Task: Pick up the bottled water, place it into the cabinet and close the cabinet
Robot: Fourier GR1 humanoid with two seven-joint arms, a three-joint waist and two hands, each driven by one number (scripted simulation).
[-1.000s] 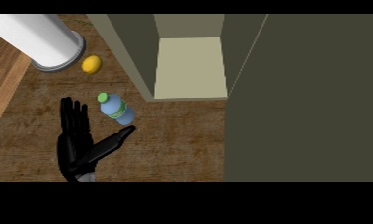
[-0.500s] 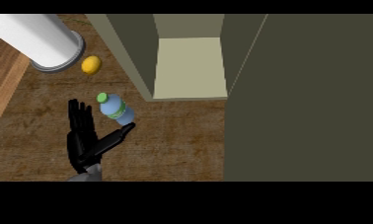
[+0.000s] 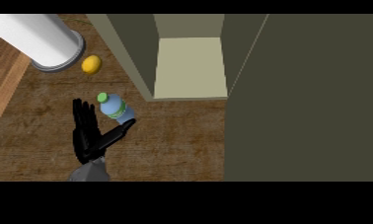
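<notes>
The water bottle is clear with a green cap and stands on the wooden counter, just left of the cabinet's front corner. My left hand sits beside it at the lower left, open. Its straight fingers point up along the bottle's left side. Its thumb reaches out under the bottle's base, very near or touching it. The cabinet stands open, showing a pale inner floor. Its dark door swings out along the right. My right hand does not show.
A yellow lemon lies up and left of the bottle. A big white cylinder fills the top left corner. The cabinet's left wall rises between bottle and opening. The counter's edge runs along the left.
My left hand has moved up and to the right, closing in on the bottle, and its thumb now lies under the base. Bottle, lemon and cabinet door have not moved.
</notes>
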